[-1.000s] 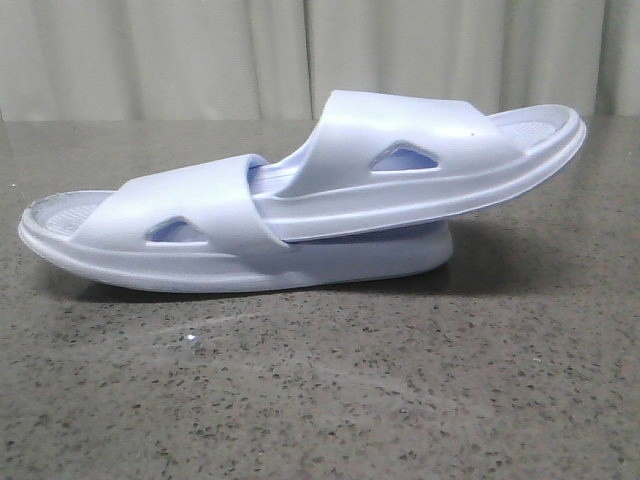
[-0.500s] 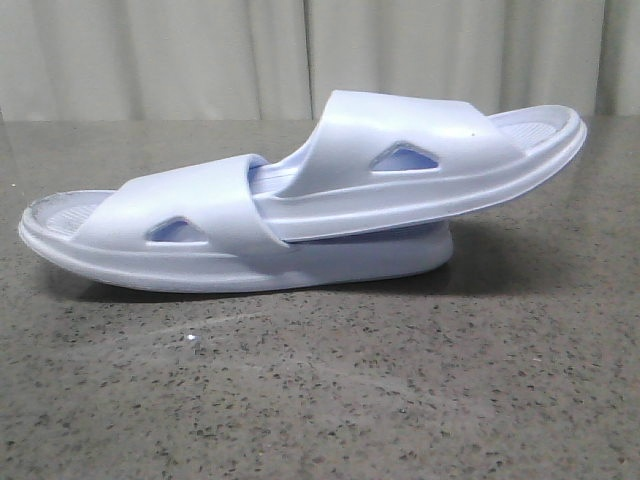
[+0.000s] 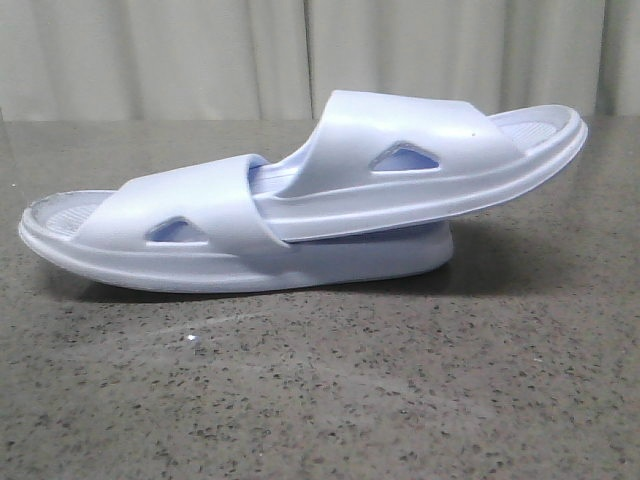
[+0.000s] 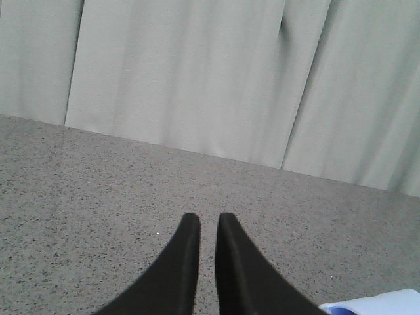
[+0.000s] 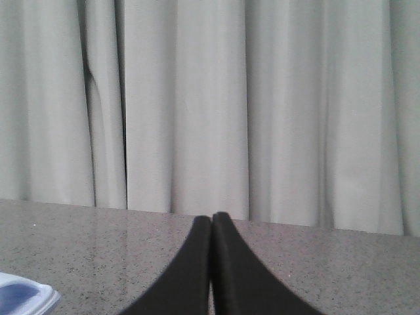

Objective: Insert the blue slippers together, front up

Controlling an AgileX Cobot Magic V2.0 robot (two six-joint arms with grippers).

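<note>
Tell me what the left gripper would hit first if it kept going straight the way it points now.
Nothing close, it seems. The left gripper points over bare table toward the curtain; a slipper edge lies off to one side of that line. Depth is hard to judge.

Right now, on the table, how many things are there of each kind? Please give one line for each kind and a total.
Pale blue slippers: 2, the lower slipper flat on the grey table and the upper slipper pushed under its strap, toe end raised.
Robot grippers: 2, the left gripper and the right gripper, both holding nothing.
Total: 4
</note>
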